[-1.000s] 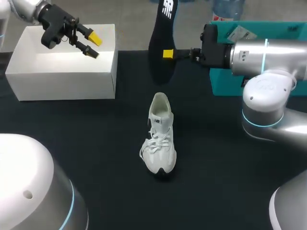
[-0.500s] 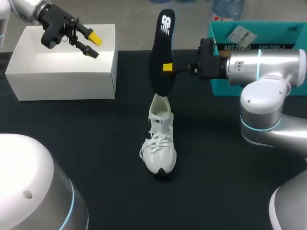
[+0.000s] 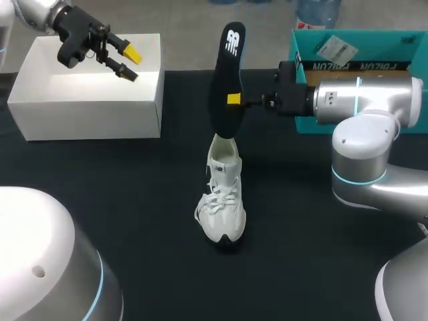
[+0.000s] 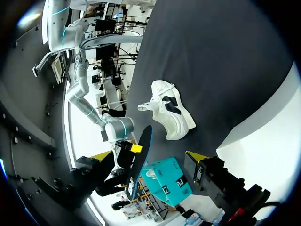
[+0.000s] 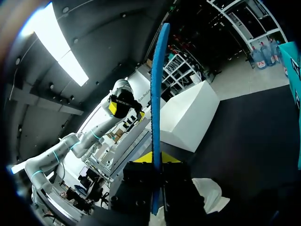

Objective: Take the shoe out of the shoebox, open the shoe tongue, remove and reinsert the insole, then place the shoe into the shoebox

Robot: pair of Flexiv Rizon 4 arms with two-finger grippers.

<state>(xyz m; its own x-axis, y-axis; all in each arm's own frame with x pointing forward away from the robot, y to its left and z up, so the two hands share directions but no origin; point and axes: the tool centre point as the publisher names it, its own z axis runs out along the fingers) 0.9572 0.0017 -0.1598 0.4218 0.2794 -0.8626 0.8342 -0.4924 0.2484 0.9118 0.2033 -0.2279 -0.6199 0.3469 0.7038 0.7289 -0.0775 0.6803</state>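
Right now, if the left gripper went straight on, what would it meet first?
Likely the white lace-up sneaker, or the black tabletop just beside it; the left gripper is open and depth is unclear.

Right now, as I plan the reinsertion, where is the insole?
Head view: the insole stands upright mid-table, toward the far edge, held by the right gripper, its lower end over the heel of the white shoe.
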